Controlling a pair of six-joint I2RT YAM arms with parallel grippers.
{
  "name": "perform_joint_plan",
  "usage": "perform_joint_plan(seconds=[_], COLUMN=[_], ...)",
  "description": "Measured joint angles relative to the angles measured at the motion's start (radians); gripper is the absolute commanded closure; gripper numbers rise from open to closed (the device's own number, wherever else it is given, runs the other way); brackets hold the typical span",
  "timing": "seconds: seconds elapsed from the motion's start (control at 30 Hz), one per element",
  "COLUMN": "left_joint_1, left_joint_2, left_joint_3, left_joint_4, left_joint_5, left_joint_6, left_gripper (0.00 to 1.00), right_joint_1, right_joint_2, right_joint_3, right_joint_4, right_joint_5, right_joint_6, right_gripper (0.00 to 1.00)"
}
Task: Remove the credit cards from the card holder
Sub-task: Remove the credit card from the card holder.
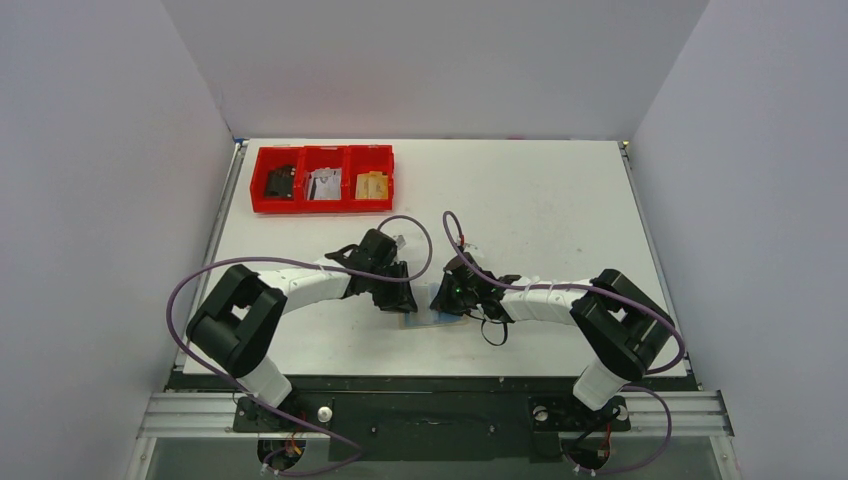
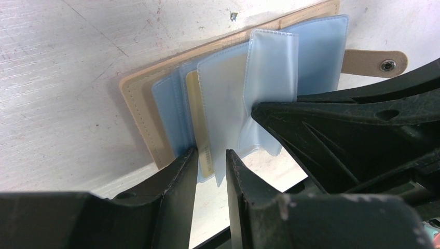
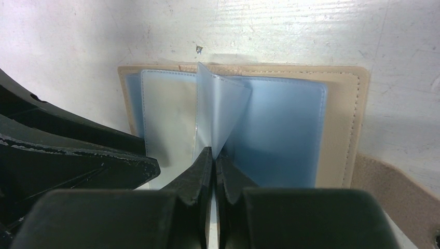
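Jaws left: left gripper [image 2: 210, 154] slightly apart; we see its tips either side of the lower edge of the cream card [image 2: 193, 114] pocket
Jaws right: right gripper [image 3: 211, 153] pinched together on a clear sleeve leaf [image 3: 218, 104], which stands upright
Card holder: card holder [image 3: 347, 119] lies open flat on the table [image 1: 540, 200], between both grippers

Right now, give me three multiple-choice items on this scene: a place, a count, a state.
1. The card holder lies: A against the far wall; B flat on the table; C lifted in the air.
2. Compartments in the red tray: A two; B five; C three.
3. The right end effector is: A shut on a plastic sleeve; B wide open; C out of view.
Answers: 1 B, it rests open on the white top; 2 C, two dividers show; 3 A, its jaws pinch the raised sleeve.
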Motion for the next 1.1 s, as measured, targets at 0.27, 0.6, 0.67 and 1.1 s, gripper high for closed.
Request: perform_joint_plan(seconds=[0.27, 0.6, 0.67, 1.1], left_joint_1=[-0.005, -0.011, -0.011, -0.024], left_joint_2=[0.000, -0.002, -0.003, -0.033], left_joint_3=[0.008, 0.014, 0.014, 0.029], left_joint_4=[-0.011, -0.019, -0.020, -0.041], left_joint_5=[-0.009, -0.012, -0.012, -0.050], left_joint_6=[0.004, 0.006, 0.006, 0.022], left_gripper=[0.75, 0.72, 0.72, 0.70], right_joint_1=[0.000, 0.000, 0.000, 0.000], right_joint_2=[0.000, 0.000, 0.000, 0.000], right_joint_3=[0.000, 0.000, 0.000, 0.000], right_joint_4=[0.000, 0.000, 0.001, 0.001], right_joint_5=[0.000, 0.000, 0.000, -0.001], right_joint_6=[0.000, 0.000, 0.000, -0.003], right_gripper=[1.00, 1.00, 1.00, 1.00])
